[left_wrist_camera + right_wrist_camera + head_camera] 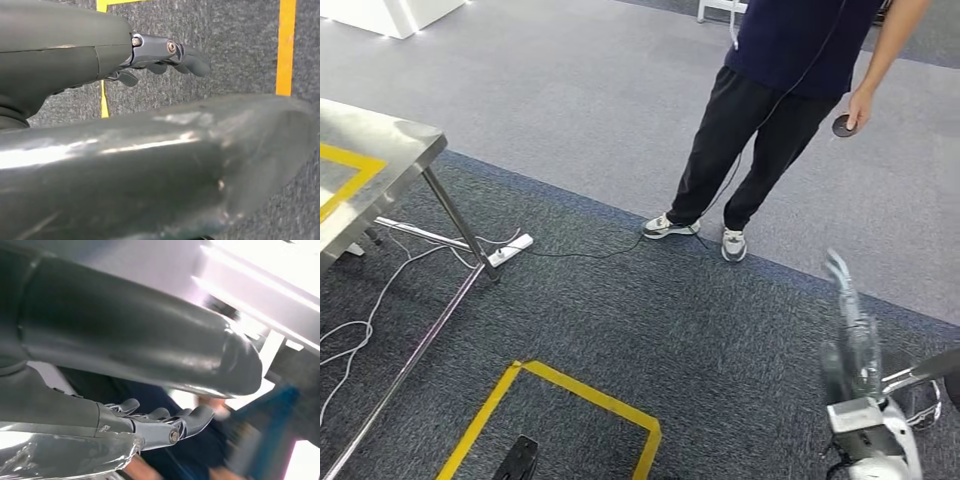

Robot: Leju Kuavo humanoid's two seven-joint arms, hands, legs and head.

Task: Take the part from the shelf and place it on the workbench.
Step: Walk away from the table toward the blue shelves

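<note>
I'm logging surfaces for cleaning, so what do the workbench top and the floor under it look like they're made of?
The workbench looks like brushed stainless steel: a grey top with a soft sheen, on thin shiny metal legs, with yellow tape on it. The floor looks like dark low-pile carpet, speckled and matte, also marked with yellow tape. The lighter grey strip further off seems carpet too, though that's less sure.
</note>
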